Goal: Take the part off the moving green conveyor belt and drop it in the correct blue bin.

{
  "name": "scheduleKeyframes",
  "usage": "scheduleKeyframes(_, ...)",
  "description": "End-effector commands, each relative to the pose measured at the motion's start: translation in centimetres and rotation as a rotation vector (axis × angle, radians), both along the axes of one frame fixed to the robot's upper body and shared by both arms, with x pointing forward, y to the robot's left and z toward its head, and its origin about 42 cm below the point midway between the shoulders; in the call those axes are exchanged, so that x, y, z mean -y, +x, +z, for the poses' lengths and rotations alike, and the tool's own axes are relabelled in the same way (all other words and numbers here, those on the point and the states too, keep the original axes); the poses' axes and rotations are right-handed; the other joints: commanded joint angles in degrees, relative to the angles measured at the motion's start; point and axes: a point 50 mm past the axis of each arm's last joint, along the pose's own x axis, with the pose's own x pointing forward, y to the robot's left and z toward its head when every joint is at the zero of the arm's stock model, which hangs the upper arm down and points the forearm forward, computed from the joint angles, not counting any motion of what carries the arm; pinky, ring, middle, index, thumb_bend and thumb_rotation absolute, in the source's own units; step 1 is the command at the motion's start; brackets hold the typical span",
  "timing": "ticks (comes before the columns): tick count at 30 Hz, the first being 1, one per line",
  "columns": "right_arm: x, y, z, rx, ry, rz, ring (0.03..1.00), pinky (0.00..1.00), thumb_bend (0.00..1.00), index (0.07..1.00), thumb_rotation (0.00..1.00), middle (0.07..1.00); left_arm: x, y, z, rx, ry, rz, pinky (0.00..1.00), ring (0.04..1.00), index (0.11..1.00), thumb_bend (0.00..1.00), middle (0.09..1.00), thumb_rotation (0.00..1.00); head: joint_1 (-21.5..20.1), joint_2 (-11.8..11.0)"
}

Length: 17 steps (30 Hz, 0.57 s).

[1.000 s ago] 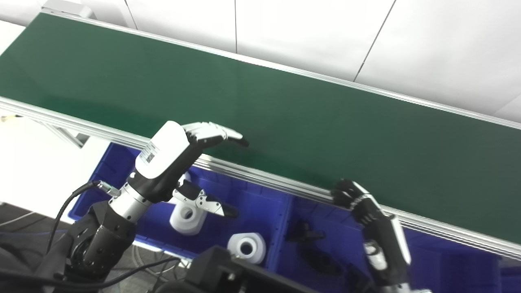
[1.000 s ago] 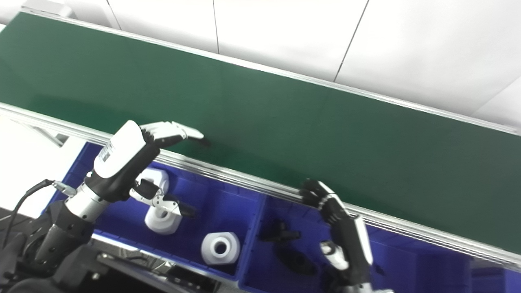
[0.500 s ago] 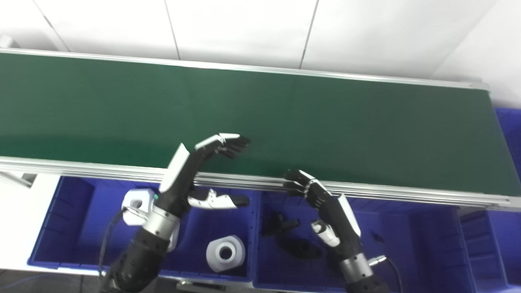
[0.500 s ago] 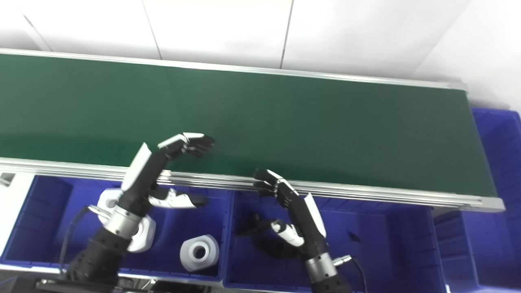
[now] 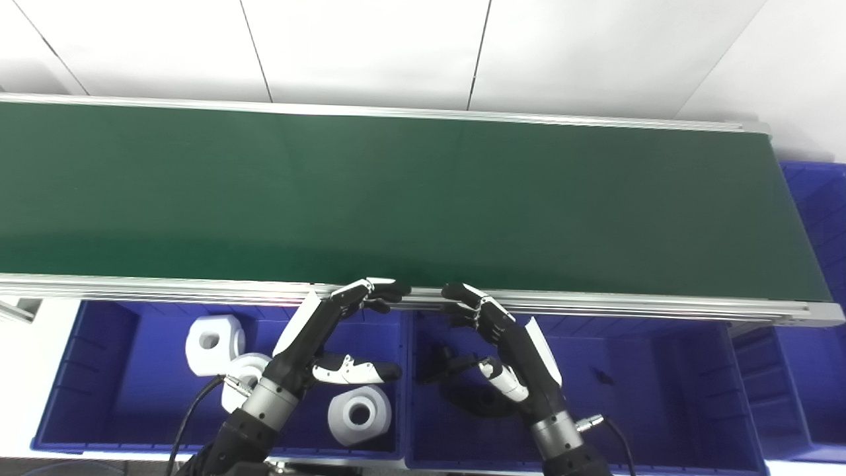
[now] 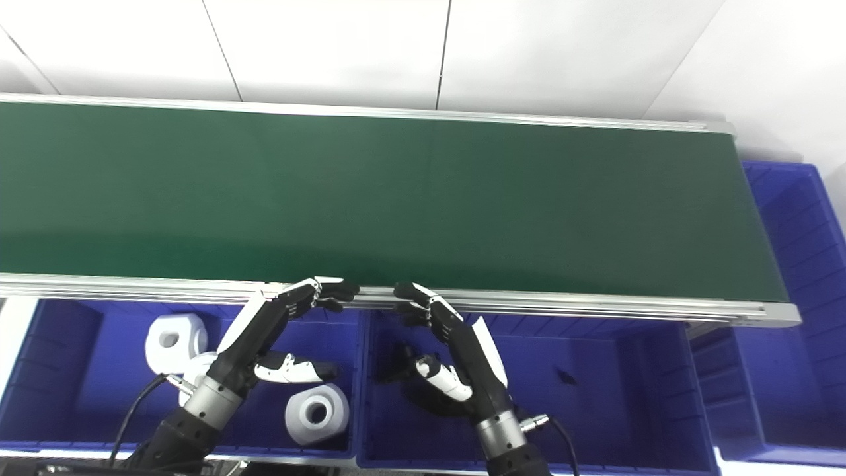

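The green conveyor belt (image 5: 423, 198) runs across the view with no part showing on it. My left hand (image 5: 330, 330) is open and empty, held over the left blue bin (image 5: 99, 396) with its fingertips at the belt's near rail. My right hand (image 5: 509, 337) is open and empty over the middle blue bin (image 5: 661, 396), fingertips also at the rail. The left bin holds three white parts (image 5: 359, 413). The middle bin holds black parts (image 5: 456, 390), partly hidden by my right hand.
The belt's aluminium near rail (image 5: 595, 305) runs just above the bins. Another blue bin (image 6: 793, 264) stands past the belt's right end. A white wall is behind the belt.
The camera swung right and levelled, so the whole picture shifted. My left hand drew back from over the belt to the near rail. Both hands stay open and empty.
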Motion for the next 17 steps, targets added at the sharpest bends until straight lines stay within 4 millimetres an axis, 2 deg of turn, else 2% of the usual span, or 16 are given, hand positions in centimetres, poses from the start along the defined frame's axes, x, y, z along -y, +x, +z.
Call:
scheduleKeyframes(1, -0.2, 0.3, 0.9, 0.071, 0.033, 0.005, 0.777, 0.73, 0.95, 0.832, 0.91, 0.837, 0.1, 0.3, 0.8, 0.054, -0.042, -0.005, 0.67, 0.746, 0.722, 0.77, 0.765, 0.59, 0.17, -0.12)
scheduleKeyframes(6, -0.1, 0.3, 0.7, 0.067, 0.032, 0.012, 0.782, 0.73, 0.93, 0.831, 0.91, 0.836, 0.3, 0.2, 0.8, 0.048, -0.052, -0.023, 0.67, 0.742, 0.721, 0.79, 0.762, 0.60, 0.39, -1.05)
scheduleKeyframes(10, 0.0, 0.2, -0.1, 0.039, 0.025, 0.017, 0.786, 0.74, 0.92, 0.835, 0.90, 0.838, 0.4, 0.0, 0.3, 0.026, -0.048, -0.041, 0.69, 0.758, 0.730, 0.78, 0.767, 0.63, -0.28, -5.03)
scheduleKeyframes(12, 0.0, 0.1, -0.4, 0.027, 0.017, 0.016, 0.789, 0.74, 0.92, 0.836, 0.89, 0.841, 0.4, -0.1, -0.1, 0.011, -0.048, -0.041, 0.71, 0.769, 0.730, 0.78, 0.768, 0.65, -0.30, -5.90)
scheduleKeyframes(17, 0.0, -0.1, -0.9, 0.016, -0.002, 0.005, 0.782, 0.72, 0.93, 0.831, 0.90, 0.837, 0.5, -0.1, -0.8, -0.015, -0.060, -0.030, 0.72, 0.776, 0.720, 0.77, 0.763, 0.67, 0.13, -6.54)
